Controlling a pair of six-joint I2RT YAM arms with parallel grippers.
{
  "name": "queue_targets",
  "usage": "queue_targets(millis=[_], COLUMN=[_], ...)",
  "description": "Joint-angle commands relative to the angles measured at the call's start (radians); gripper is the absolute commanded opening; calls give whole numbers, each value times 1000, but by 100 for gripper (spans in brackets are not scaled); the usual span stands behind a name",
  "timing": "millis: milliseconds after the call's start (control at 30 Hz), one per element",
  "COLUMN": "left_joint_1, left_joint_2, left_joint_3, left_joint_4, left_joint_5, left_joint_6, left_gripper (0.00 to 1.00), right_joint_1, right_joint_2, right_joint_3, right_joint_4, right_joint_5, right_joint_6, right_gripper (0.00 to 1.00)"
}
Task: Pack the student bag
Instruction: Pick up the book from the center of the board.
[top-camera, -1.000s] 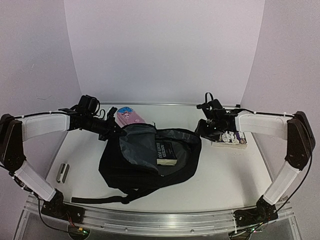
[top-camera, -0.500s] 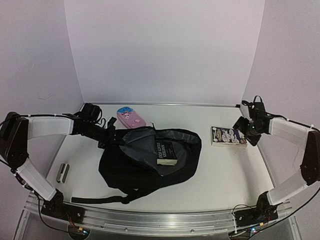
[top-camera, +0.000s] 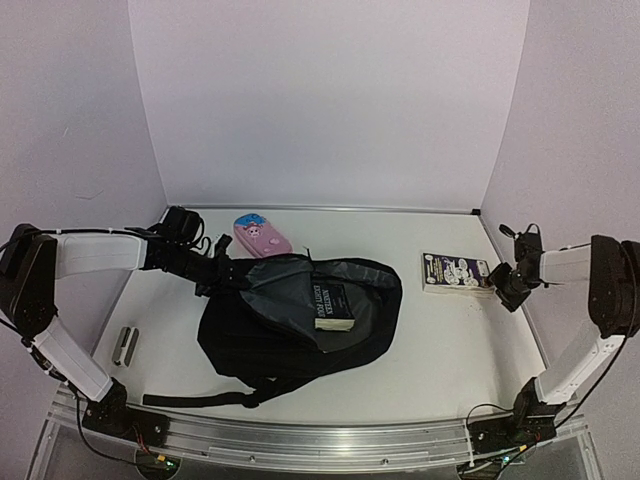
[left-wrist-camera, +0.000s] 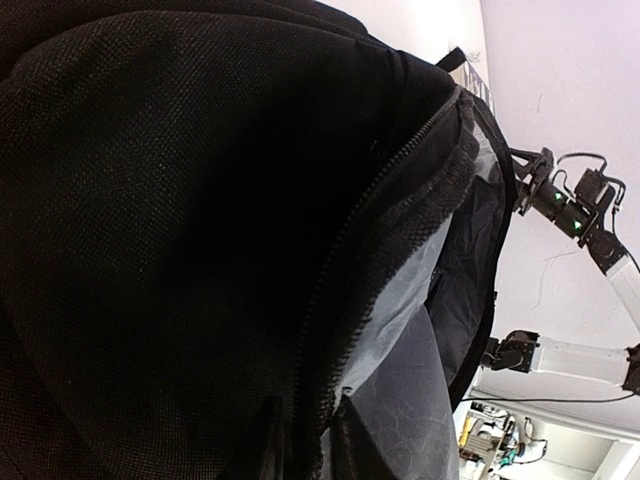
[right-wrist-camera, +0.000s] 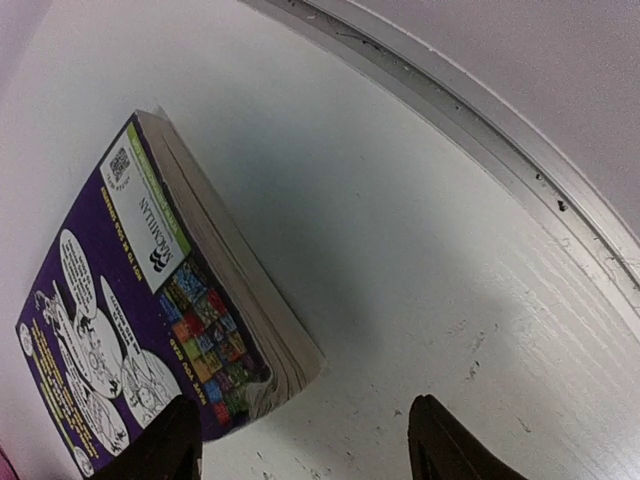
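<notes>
**student bag open at mid-table; left arm at its rim, right arm beside a paperback**

the student bag (top-camera: 250, 335), a black backpack, lies flat near the middle of the white table (top-camera: 440, 350). its main zip is open and grey lining shows. a dark-covered book (top-camera: 333, 303) rests in the mouth. the left gripper (top-camera: 222, 272) is at the bag's upper-left rim. in the wrist view its jaws stand narrow with the zipped edge between them, and whether they pinch it cannot be told. the right gripper (right-wrist-camera: 310, 445) is near the table's right edge, jaws wide with nothing between them, just beside a corner of a purple paperback (right-wrist-camera: 120, 330) that lies flat. a pink pencil case (top-camera: 262, 235) lies behind the bag. a small grey object (top-camera: 125, 345) lies well to its left.
</notes>
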Motion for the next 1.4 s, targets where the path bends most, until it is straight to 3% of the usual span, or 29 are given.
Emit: queue_targets(millis=[0, 200, 433, 600, 800, 967, 1367], left_joint_1=[4, 4, 4, 4, 4, 4, 4], left_joint_2=[-50, -74, -99, -115, -179, -231, -259], left_joint_3=[-10, -4, -8, -8, -11, 1, 54], left_joint_4=[-13, -34, -46, -54, -49, -65, 1], left_joint_5=[-21, -38, -57, -71, -83, -105, -79], left_joint_6=[16, 18, 19, 17, 39, 67, 115], left_gripper=[26, 45, 49, 52, 65, 74, 77], right_joint_1=[-12, -21, -29, -32, -35, -36, -26], right_joint_2=[62, 121, 165, 195, 197, 126, -202], right_joint_3=[13, 31, 34, 44, 60, 49, -19], right_joint_4=[116, 166, 231, 270, 315, 360, 395], right_joint_5=[-49, -61, -81, -94, -125, -206, -368], right_joint_6=[-15, -17, -20, -28, -65, -121, -164], right_gripper=[63, 56, 44, 27, 0, 0, 0])
